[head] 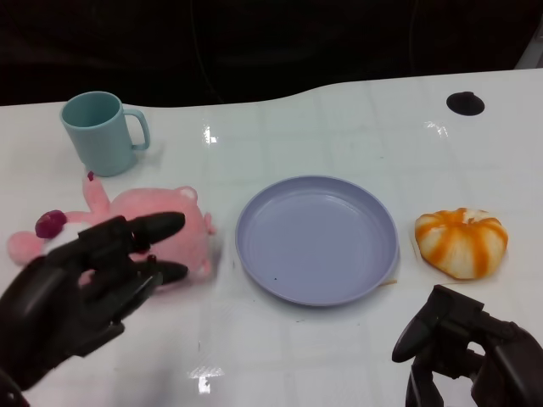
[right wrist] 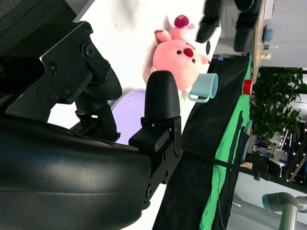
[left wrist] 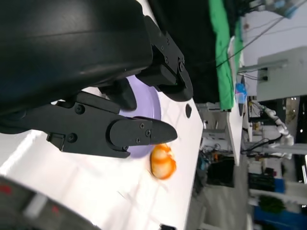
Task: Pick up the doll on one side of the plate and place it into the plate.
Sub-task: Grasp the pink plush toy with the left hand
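Note:
A pink plush doll with a dark red flower lies on the white table, left of the lilac plate. My left hand hovers over the doll's near side, fingers spread, holding nothing. In the left wrist view the fingers stand apart, with the plate beyond them. My right hand hovers at the near right, holding nothing. The right wrist view shows the doll on the plate's far side. The plate has nothing in it.
An orange and white pumpkin plush lies right of the plate, also visible as the pumpkin plush. A teal mug stands behind the doll. A small black object sits at the far right.

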### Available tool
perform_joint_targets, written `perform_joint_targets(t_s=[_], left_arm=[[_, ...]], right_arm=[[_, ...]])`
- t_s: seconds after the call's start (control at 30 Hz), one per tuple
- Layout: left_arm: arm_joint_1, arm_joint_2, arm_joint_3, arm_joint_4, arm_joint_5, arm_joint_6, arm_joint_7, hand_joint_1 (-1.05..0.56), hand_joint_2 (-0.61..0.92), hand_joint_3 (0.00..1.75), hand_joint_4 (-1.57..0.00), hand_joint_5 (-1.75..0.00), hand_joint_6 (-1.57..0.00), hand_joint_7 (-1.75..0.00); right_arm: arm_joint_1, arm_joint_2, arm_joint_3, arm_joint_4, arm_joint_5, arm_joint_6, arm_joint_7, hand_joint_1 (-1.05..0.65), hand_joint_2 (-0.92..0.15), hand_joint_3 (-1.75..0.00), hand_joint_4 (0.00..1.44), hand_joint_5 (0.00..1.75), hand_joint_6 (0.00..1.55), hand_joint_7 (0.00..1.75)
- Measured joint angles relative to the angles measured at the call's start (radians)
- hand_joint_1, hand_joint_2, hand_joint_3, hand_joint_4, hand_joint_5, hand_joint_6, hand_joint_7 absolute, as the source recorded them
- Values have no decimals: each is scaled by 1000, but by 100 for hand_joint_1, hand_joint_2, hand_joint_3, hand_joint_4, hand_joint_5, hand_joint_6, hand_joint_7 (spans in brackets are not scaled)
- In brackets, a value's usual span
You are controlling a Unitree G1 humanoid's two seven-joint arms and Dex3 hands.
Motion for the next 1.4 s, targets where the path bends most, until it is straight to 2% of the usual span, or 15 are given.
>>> perform_joint_targets(t_s=[0.1, 0.33, 0.47, 0.77, 1.03, 1.4], left_arm=[[-17, 26, 1, 28, 77, -96, -2, -74, 92, 20, -2, -56, -26, -3], [-72, 106, 7, 68, 270, -223, 31, -74, 92, 12, 0, -48, -23, -1], [-100, 148, 11, 87, 359, -250, 51, -74, 92, 9, 0, -45, -21, 0], [-157, 302, -21, 103, 715, -257, 116, -72, 90, 3, -3, -37, -21, 0], [-223, 342, -135, 216, 985, -258, 198, -69, 87, 0, -10, -35, -24, -1], [-347, 342, -275, 378, 1151, -191, 207, -74, 90, 1, -13, -26, -22, 0]], right_arm=[[-1, 0, 0, 1, 0, 0, 0, 14, -47, -136, 70, 175, 57, 157], [-1, 0, -2, 2, 1, 0, 0, 13, -47, -136, 69, 175, 58, 156], [-1, 0, -2, 2, 1, 0, 0, 12, -47, -136, 70, 175, 58, 156], [2, 2, -2, 1, 5, 0, 0, 11, -47, -135, 70, 175, 57, 155], [8, 2, -2, -2, 7, 0, 0, 10, -47, -135, 71, 175, 58, 155], [16, 2, -2, -8, 8, 2, -1, 10, -47, -134, 70, 175, 58, 154]])
